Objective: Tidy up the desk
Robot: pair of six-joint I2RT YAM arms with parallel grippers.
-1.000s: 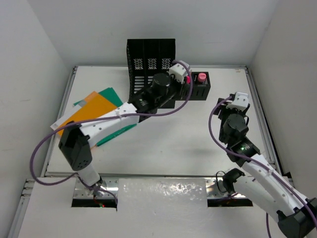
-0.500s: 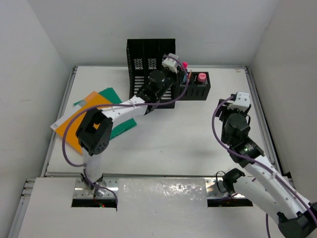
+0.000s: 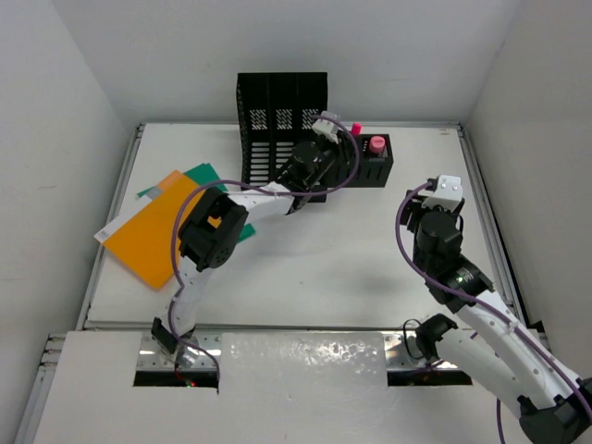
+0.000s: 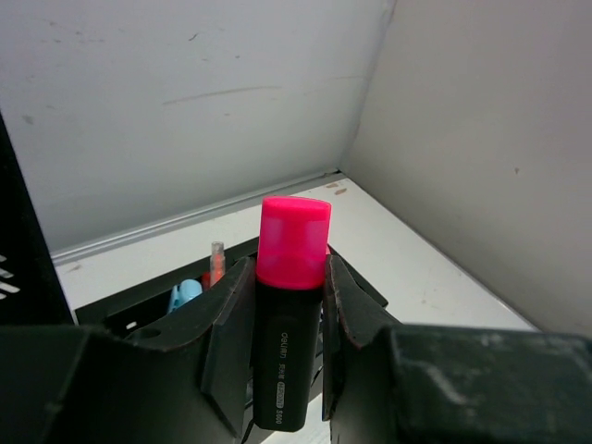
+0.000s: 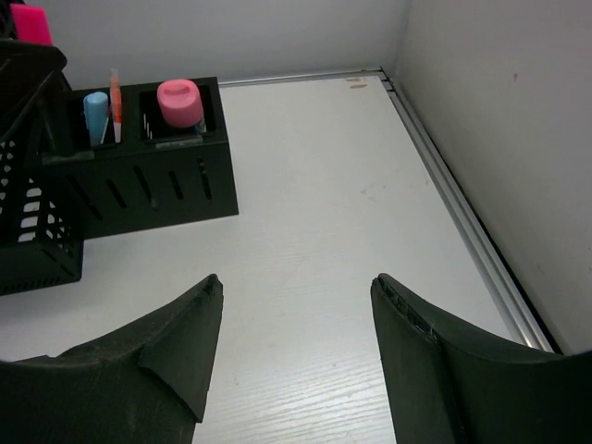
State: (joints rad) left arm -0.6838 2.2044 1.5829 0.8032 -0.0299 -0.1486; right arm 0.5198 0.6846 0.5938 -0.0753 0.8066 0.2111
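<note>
The white desk (image 3: 324, 264) fills the top view. My left gripper (image 4: 285, 277) is shut on a highlighter (image 4: 291, 254) with a black body and a pink cap, held upright. In the top view the highlighter (image 3: 355, 129) sits at the left end of the black pen holder (image 3: 372, 168). The pen holder (image 4: 139, 310) lies just behind and below the highlighter in the left wrist view. My right gripper (image 5: 296, 289) is open and empty, high over bare desk (image 5: 314, 213) to the right of the pen holder (image 5: 139, 180).
A black slotted file holder (image 3: 280, 116) stands at the back, left of the pen holder. Orange (image 3: 153, 236) and green (image 3: 205, 176) folders lie fanned at the left. The pen holder has a pink round cap (image 5: 180, 100), a blue item (image 5: 95, 106) and an orange pen (image 5: 115, 97).
My left arm's elbow has swung right and folded in while its gripper stayed by the pen holder with the highlighter, shifting slightly. The right arm has hardly moved.
</note>
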